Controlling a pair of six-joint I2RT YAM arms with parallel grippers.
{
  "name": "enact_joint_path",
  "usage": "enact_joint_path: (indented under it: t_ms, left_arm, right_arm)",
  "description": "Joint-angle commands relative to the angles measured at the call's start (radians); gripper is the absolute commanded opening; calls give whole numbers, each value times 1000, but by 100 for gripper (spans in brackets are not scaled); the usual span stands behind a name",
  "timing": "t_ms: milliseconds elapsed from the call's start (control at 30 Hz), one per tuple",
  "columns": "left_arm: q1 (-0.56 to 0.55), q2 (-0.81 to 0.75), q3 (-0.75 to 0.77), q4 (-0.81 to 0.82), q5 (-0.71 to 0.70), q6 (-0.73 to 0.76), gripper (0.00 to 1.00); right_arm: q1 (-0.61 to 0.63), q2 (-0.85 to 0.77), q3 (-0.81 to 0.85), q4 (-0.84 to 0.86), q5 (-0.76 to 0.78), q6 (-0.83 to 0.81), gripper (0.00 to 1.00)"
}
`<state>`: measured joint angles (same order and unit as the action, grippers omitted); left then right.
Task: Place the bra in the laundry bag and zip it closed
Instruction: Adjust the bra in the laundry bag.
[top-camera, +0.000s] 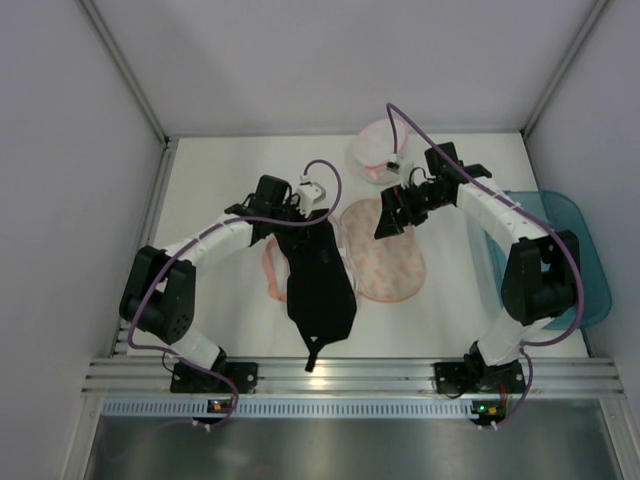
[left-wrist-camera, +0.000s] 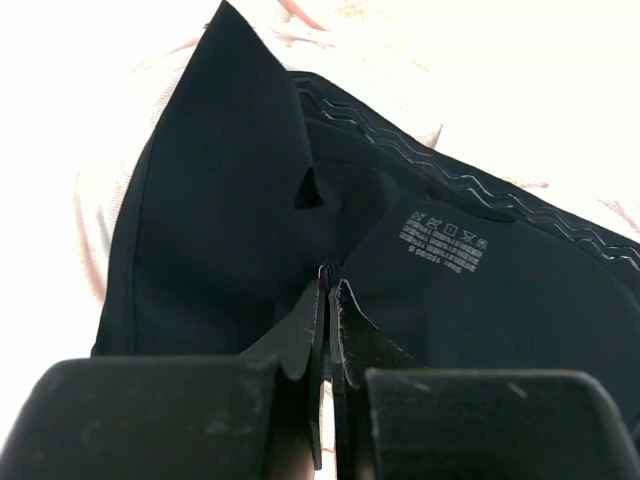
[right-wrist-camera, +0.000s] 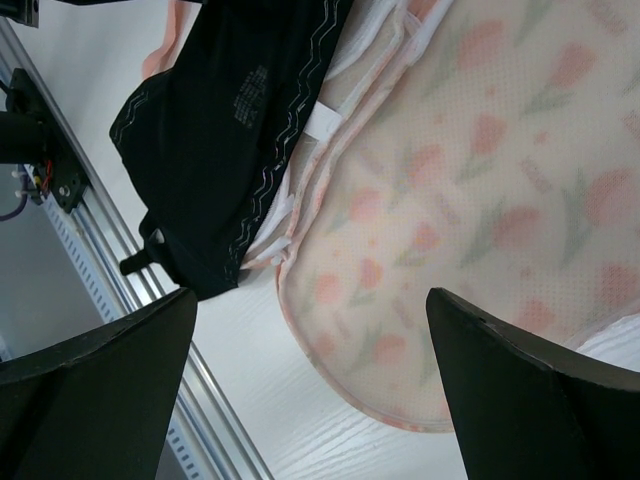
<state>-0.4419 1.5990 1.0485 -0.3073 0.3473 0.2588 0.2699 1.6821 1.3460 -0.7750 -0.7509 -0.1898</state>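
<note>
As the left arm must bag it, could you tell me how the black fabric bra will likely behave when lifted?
Probably floppy: the black fabric bra creases into peaks where the shut left gripper pinches it. It looks thin, so likely light. Its loose end may trail across the cream tulip-print mesh laundry bag.

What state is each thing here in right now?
Bag: unzipped, spread open flat.
Bra: limp, draped over bag's left half, trailing toward the near edge.
Left tool: shut on bra.
Right tool: open, empty, above bag.
Pouch: lying at the far side; open or shut unclear.
Tub: upright at the right edge, partly hidden by the right arm.
</note>
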Motion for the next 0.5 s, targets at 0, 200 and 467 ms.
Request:
enact_joint_path:
  t_ms: [0, 200, 467]
  left_arm:
    - [5, -16, 24, 39, 12, -4, 0]
    - [2, 19, 15, 36, 32, 13, 1]
    - [-1, 35, 11, 37, 82, 65, 6]
  right_arm:
    - [-9, -45, -8, 10, -25, -11, 99]
    - [-9, -44, -2, 0, -25, -17, 99]
    - [-5, -27, -48, 31, -30, 9, 99]
